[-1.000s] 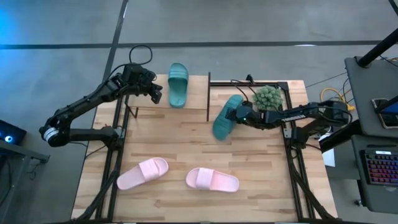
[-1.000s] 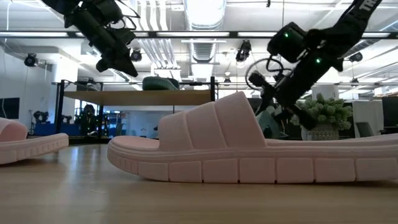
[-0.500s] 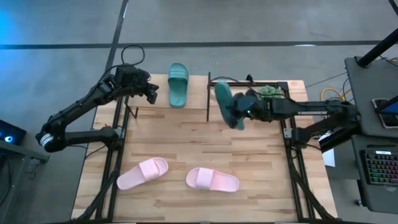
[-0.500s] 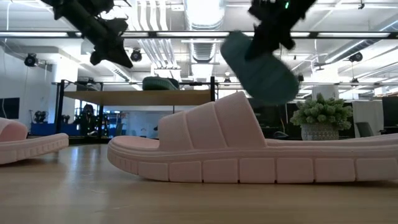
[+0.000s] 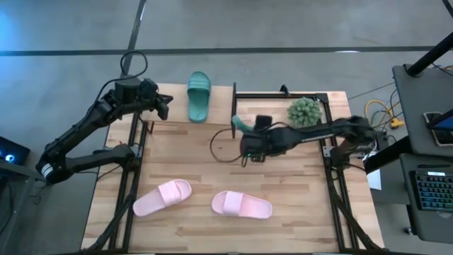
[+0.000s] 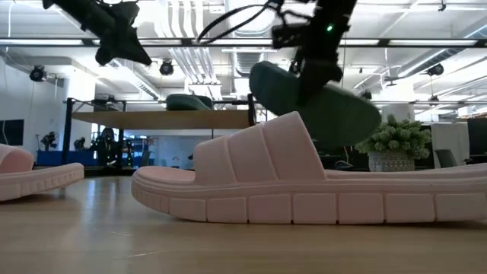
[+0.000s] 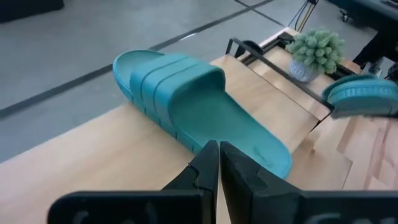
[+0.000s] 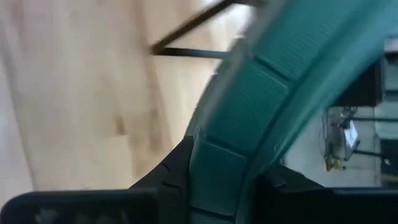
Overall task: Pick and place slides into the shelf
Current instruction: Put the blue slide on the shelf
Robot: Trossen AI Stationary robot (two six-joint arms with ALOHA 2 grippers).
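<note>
One teal slide (image 5: 199,96) lies flat on the shelf's top board (image 5: 221,108), its toe past the far edge. The same teal slide (image 7: 199,106) fills the left wrist view. My left gripper (image 5: 164,108) hovers shut beside it, on the table's left side, touching nothing. My right gripper (image 5: 248,142) is shut on the second teal slide (image 6: 316,99), held in the air right of the shelf. Two pink slides (image 5: 163,196) (image 5: 242,205) rest sole down on the near part of the table. My right gripper pinches the teal slide's ribbed sole edge (image 8: 217,155) between its two fingers, coming from the table's right and slanting down. The slide is lifted clear of the table. It hangs below the gripper, tilted, and is seen edge-on from above (image 5: 238,122).
A fuzzy green plant (image 5: 304,111) in a pot stands at the far right, close behind my right arm. A black frame (image 5: 283,93) runs along the far edge. A loose cable loop (image 5: 218,145) hangs by my right gripper. Bare wood lies between the shelf and the pink slides.
My right gripper has risen and gone toward the table's left with the teal slide, rolling its wrist. The slide has lifted clear and turned onto its edge. My left gripper, still shut, has drawn back up toward the table's left edge, away from the slide on the shelf.
</note>
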